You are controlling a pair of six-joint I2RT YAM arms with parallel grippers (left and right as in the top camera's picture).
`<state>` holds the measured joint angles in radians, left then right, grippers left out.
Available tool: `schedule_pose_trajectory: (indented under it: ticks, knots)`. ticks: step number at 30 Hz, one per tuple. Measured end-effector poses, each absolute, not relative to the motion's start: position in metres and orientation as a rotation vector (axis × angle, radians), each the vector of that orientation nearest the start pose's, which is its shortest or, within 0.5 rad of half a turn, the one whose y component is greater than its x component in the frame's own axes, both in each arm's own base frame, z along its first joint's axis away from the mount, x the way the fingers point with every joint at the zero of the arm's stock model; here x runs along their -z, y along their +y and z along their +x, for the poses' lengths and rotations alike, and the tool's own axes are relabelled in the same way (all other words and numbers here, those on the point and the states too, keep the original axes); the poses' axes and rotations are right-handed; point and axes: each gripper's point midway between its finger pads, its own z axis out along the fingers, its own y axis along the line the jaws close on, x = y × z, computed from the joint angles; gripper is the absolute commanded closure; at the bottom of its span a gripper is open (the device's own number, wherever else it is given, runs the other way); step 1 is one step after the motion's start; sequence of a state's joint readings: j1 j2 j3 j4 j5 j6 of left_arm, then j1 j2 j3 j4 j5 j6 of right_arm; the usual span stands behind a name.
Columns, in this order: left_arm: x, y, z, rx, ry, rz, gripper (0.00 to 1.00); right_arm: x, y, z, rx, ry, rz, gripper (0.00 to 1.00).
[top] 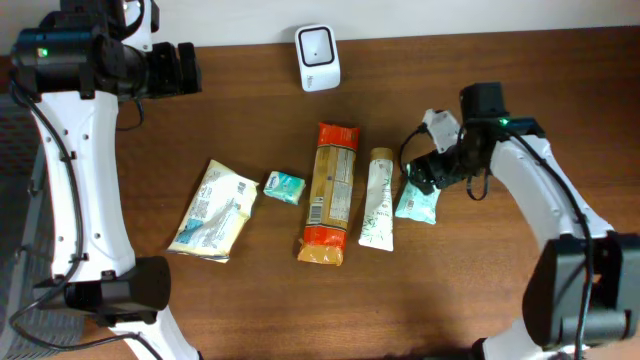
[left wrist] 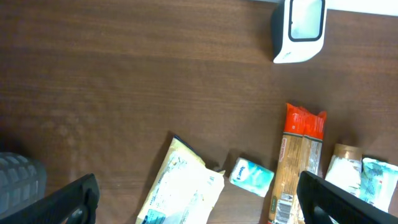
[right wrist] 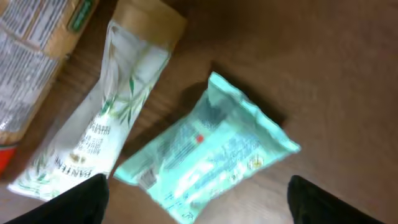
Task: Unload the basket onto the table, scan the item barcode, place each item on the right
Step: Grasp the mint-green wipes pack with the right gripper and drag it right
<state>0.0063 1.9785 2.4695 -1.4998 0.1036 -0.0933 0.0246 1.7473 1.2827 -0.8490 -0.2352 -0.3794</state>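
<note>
At the right end of the row on the tabletop (top: 450,300), the teal packet (right wrist: 205,155) lies flat beneath my right pincer (right wrist: 198,205), jaws wide and empty, and its slack wrapper may slip my pinch, or I could nudge the neighbouring tube (top: 378,198).

Robotics lab bench, laid out like a shop checkout.

- Brown wood-grain table (top: 250,320); plain pale wall (top: 450,15) along the far edge.
- Two white-and-black robot arms with exposed cables and green status lights. The left arm (top: 75,170) rises from a base at near left, the right arm (top: 540,190) from near right.
- White desktop barcode scanner (top: 317,58) stands far centre.
- Packaged retail goods lie flat in a row mid-table, left to right: pale pouch (top: 213,211), small teal pack (top: 283,187), long orange-ended packet (top: 331,192) with a printed barcode, white tube (top: 378,198), teal packet (top: 417,203).
</note>
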Motion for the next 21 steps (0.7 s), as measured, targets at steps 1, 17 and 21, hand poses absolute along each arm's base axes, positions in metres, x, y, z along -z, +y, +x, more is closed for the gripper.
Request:
schedule_pose_trajectory:
  ticks: [1, 17, 21]
  knots:
    - [-0.317, -0.015, 0.443, 0.166, 2.58, -0.09, 0.01, -0.069, 0.053, 0.382, -0.263, 2.756, -0.677, 0.56]
    - [-0.317, -0.015, 0.443, 0.166, 2.579, -0.09, 0.01, -0.017, 0.052, 0.377, -0.319, 2.951, -0.337, 0.74]
    - [-0.317, -0.015, 0.443, 0.166, 2.579, -0.09, 0.01, -0.039, 0.024, 0.352, -0.231, 3.223, 0.108, 0.37]
